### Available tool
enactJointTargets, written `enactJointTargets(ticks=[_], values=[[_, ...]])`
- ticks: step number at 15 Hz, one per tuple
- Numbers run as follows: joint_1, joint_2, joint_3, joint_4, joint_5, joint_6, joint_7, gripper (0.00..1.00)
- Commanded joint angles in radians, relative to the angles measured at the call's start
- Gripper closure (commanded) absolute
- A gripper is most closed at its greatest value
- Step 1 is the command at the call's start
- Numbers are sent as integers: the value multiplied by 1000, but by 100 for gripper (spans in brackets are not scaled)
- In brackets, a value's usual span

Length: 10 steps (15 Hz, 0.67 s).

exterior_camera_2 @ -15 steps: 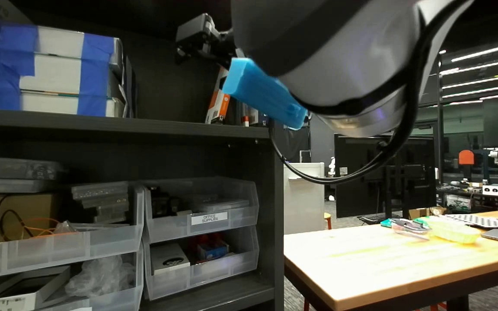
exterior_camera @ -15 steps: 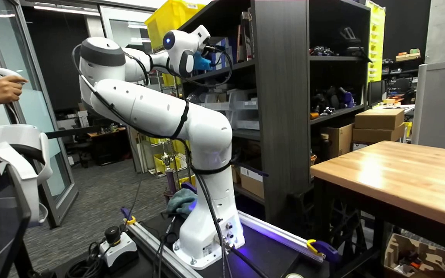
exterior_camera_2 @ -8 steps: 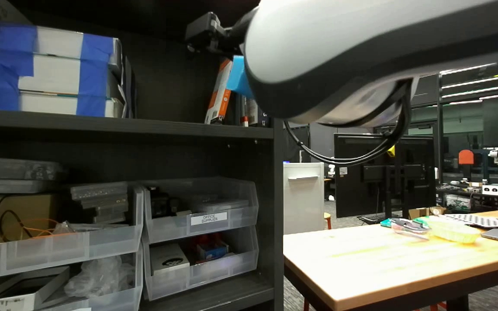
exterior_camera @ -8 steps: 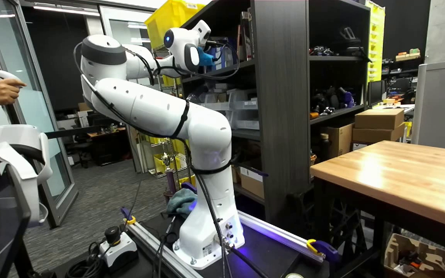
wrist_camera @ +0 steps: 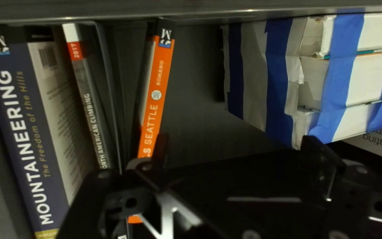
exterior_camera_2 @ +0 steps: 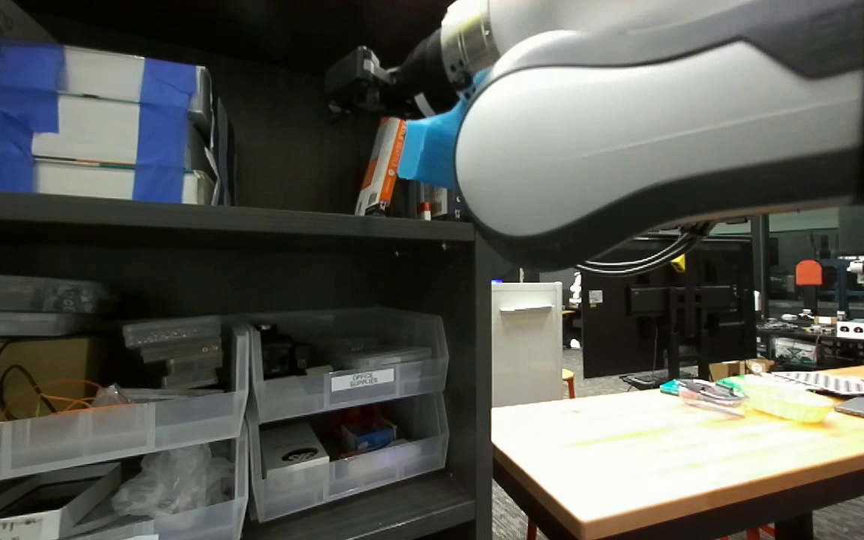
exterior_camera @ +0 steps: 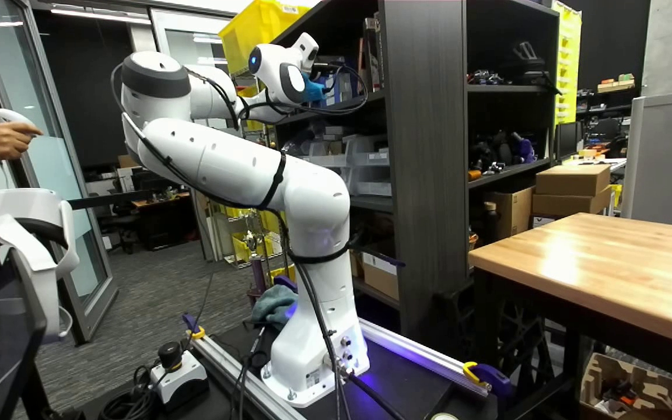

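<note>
Lower than half a second ago, my white arm [exterior_camera_2: 649, 142] has sunk toward 6 o'clock in an exterior view and brought my claw [wrist_camera: 237, 142] down with it. Biggest about me is the dark shelf unit [exterior_camera: 426, 175]; my claw points at one of its upper compartments [exterior_camera_2: 274, 142], how deep in I cannot tell. At 4 o'clock in an exterior view stands a wooden table [exterior_camera_2: 589, 450], well apart from my claw. Clear bins [exterior_camera_2: 286, 397] sit at 7 o'clock there, one level below that compartment.

Next in size, a taped stack [wrist_camera: 277, 83] of thick white volumes, banded in blue, lies at 2 o'clock from my claw in the wrist view. At 9 o'clock there, a navy book [wrist_camera: 15, 132] shows the title "Mountaineering" down its spine; just beside it stands a slimmer climbing book [wrist_camera: 85, 86] marked 2017. Close by, at 10 o'clock from my claw, the orange-spined book [wrist_camera: 159, 79] stands tilted on the same shelf, a gap between it and the taped stack.

My claw is spread wide, dark shelf space showing between its fingers [wrist_camera: 160, 151]. One finger overlaps the orange spine in the wrist view, the other a corner of the taped stack; whether either touches, I cannot tell.
</note>
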Motion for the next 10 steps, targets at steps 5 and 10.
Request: enactJointTargets(ticks=[5,10], values=[[45,13,-78,-22,-176,-76,118,0],[146,55,-134,-19,-181,-149,166,0]])
